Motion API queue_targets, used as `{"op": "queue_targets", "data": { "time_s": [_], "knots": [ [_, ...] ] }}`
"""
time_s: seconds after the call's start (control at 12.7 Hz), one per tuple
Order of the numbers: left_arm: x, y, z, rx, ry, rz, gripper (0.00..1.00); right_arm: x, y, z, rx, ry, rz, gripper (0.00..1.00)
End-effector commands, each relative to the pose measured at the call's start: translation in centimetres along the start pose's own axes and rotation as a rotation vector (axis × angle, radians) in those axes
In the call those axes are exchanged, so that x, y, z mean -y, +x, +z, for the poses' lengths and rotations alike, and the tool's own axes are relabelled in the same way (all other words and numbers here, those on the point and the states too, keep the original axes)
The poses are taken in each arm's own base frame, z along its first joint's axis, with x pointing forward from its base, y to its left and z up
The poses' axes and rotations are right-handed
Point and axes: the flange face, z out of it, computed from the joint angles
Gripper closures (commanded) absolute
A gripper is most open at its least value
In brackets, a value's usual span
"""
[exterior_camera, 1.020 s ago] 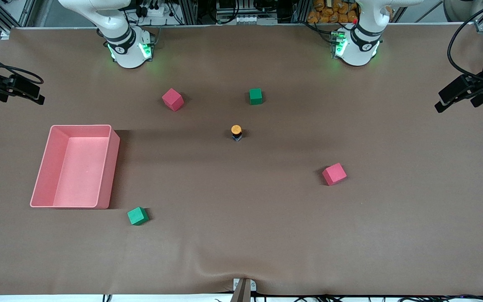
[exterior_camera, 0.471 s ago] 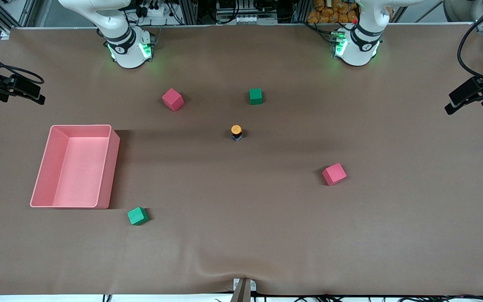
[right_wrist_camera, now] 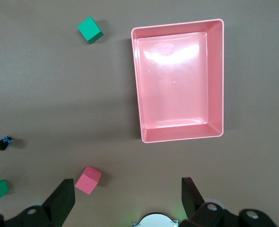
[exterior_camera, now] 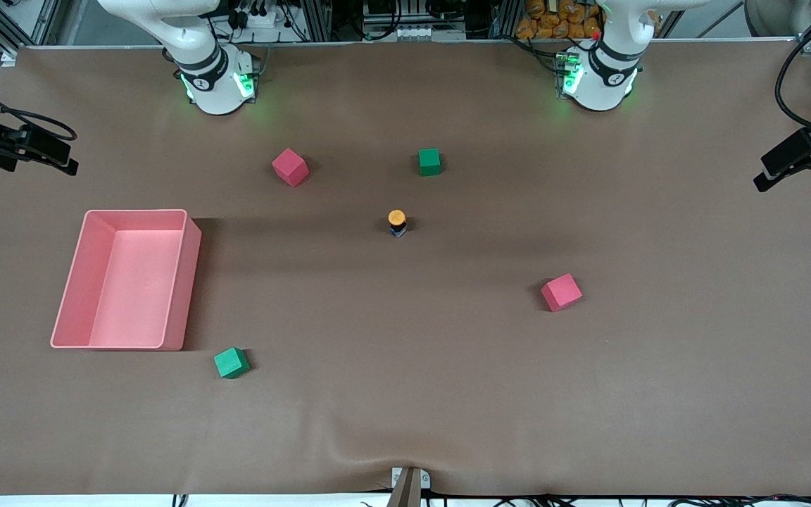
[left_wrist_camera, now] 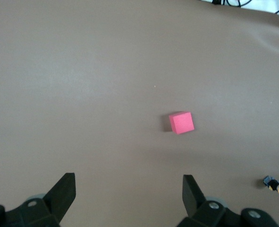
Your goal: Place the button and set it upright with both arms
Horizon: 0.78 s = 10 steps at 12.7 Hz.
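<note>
the pink bin (exterior_camera: 184,282) sits toward the right arm's end of the table, well apart from the button (exterior_camera: 396,222), which stands upright mid-table. the right gripper (right_wrist_camera: 127,198) hangs over the table near the bin, fingers wide and empty. the left gripper (left_wrist_camera: 129,196) hangs over bare table toward the left arm's end, well apart from the bin, fingers wide and empty.

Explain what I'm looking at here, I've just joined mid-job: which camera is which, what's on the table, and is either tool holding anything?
Two white robot arms stand at a brown table. The wide picture looks down from across the table; the other two come from cameras on each arm's wrist. The left tool hangs open over the table's left-arm end, the right tool open at the other end; both hold nothing. The button, orange cap up, stands mid-table. Around it lie two red cubes, two green cubes, and an empty pink bin toward the right arm's end.
</note>
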Motion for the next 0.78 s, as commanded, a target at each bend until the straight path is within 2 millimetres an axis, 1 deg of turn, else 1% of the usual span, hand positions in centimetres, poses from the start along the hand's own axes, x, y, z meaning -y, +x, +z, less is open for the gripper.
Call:
{"op": "queue_targets", "data": {
  "time_s": [0.0,0.24,0.39,0.71],
  "knots": [
    [-0.32,-0.06,-0.43,0.016,0.022,0.031,0.00,0.25,-0.84,-0.68,0.009,-0.007,0.014,0.00],
    [-0.26,0.04,-0.26,0.020,0.021,0.103,0.00,0.18,-0.74,-0.64,0.007,-0.006,0.014,0.00],
    [-0.27,0.00,-0.16,0.025,0.020,0.089,0.00,0.35,-0.82,-1.02,0.000,-0.006,0.011,0.00],
    [-0.15,0.08,0.09,0.031,0.016,0.087,0.00,0.18,-0.60,-1.13,-0.008,-0.008,0.013,0.00]
  ]
}}
